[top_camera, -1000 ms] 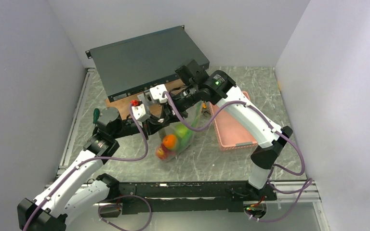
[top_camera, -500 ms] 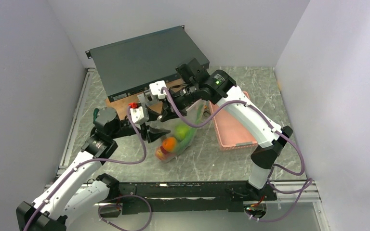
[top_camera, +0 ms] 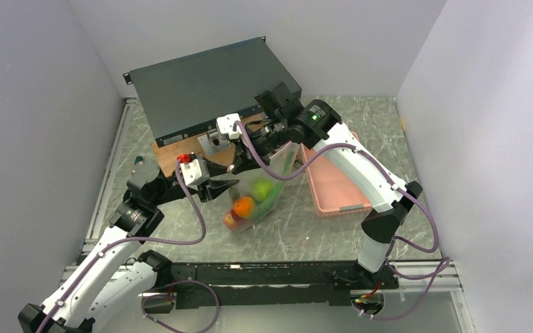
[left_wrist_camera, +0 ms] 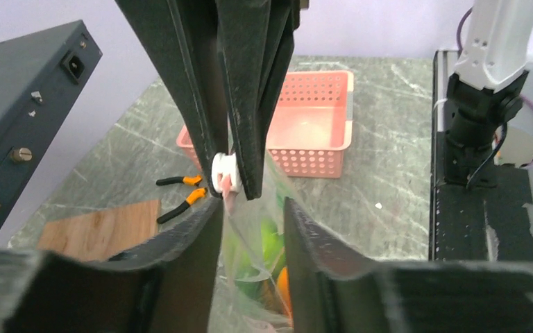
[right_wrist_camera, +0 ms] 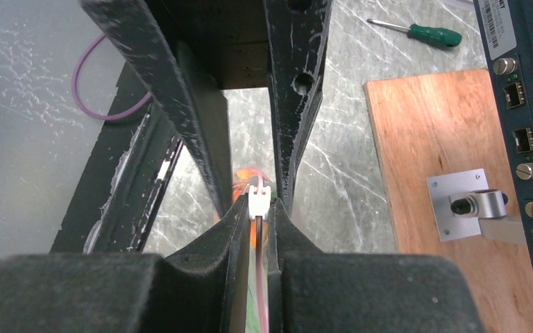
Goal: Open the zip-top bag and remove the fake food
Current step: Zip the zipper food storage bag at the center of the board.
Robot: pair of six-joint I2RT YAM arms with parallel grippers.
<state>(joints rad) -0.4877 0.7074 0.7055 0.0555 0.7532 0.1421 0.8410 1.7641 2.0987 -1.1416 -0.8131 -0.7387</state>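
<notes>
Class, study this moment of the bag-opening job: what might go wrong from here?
1. The right gripper pinches the zip-top bag only at its white slider. The fake food weighs the bag down, so it may slip free.
2. The left gripper stands open around the bag's edge, gripping nothing. Pulling the slider may drag the whole bag rather than unzip it.

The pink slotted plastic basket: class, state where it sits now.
In the top view, the pink slotted plastic basket sits right of centre, beside the clear dotted zip-top bag and partly under the right arm.
</notes>
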